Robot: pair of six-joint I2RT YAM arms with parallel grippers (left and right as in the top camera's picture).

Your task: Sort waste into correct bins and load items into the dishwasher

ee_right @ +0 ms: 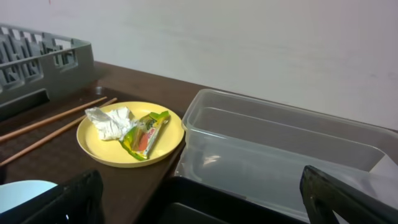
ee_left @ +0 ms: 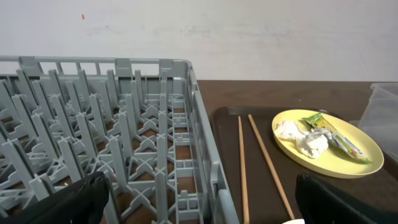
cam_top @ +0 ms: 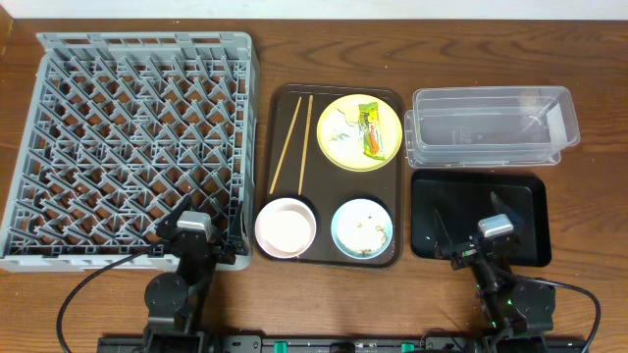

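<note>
1. Left gripper [cam_top: 208,222] and right gripper [cam_top: 471,231]: both sets of my jaws are spread wide, holding nothing.
2. Snack wrapper [cam_top: 371,130] and tissue [cam_top: 340,126] lie on the yellow plate [cam_top: 345,154], beside the chopsticks [cam_top: 292,142].
3. Clear tub [cam_top: 491,94], black tray [cam_top: 520,196] and dish rack [cam_top: 128,147] hold nothing.
4. Judged step: sorting not yet begun. My right gripper must next reach the plate and pinch the thin wrapper.
</note>
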